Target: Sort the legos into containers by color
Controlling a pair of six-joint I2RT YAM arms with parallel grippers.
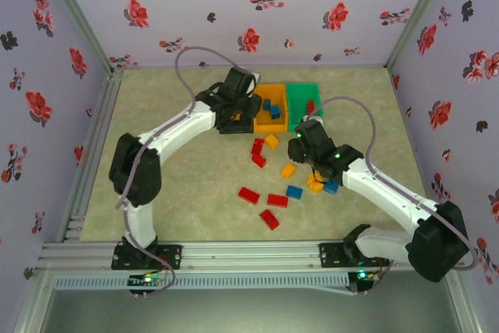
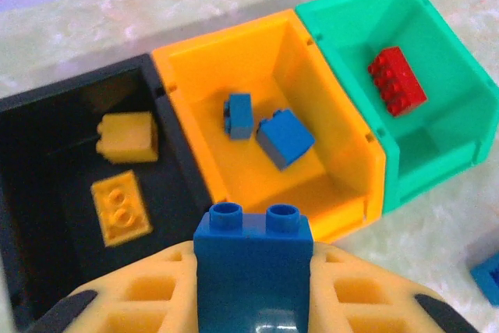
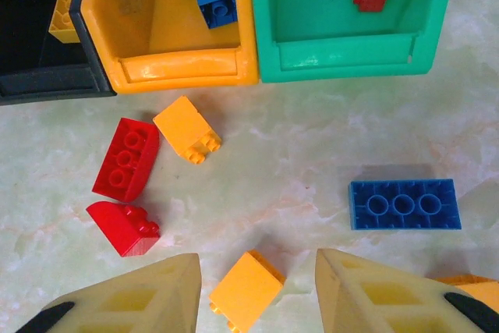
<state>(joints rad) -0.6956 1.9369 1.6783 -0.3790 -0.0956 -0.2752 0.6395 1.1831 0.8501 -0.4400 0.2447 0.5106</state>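
One blue brick (image 2: 253, 259) is pinched studs-up between the left jaws, so those are clamped on it. The orange bin (image 2: 234, 56) is right in front of and below them, and it's got two more blue bricks (image 2: 285, 138) inside. Off to the left of those jaws is the black bin (image 2: 47, 138) with two yellow bricks (image 2: 121, 207) in it. To the right is the green bin (image 2: 351, 29) with one red brick (image 2: 398, 81). All three bins sit wall to wall.

Over on the other arm, the right jaws are partly open and a yellow brick (image 3: 245, 290) lies on the table (image 3: 312, 138) between them, with a gap on each side, so nothing's gripped. Ahead and to their left are two red bricks (image 3: 126, 157) close together, with another yellow one (image 3: 187, 129) just beside the upper red. Ahead to their right is a flat blue plate (image 3: 404, 204), well apart from the rest. From the top camera you can see three more red pieces (image 1: 269, 208) loose on the table, nearer the arm bases than those jaws.
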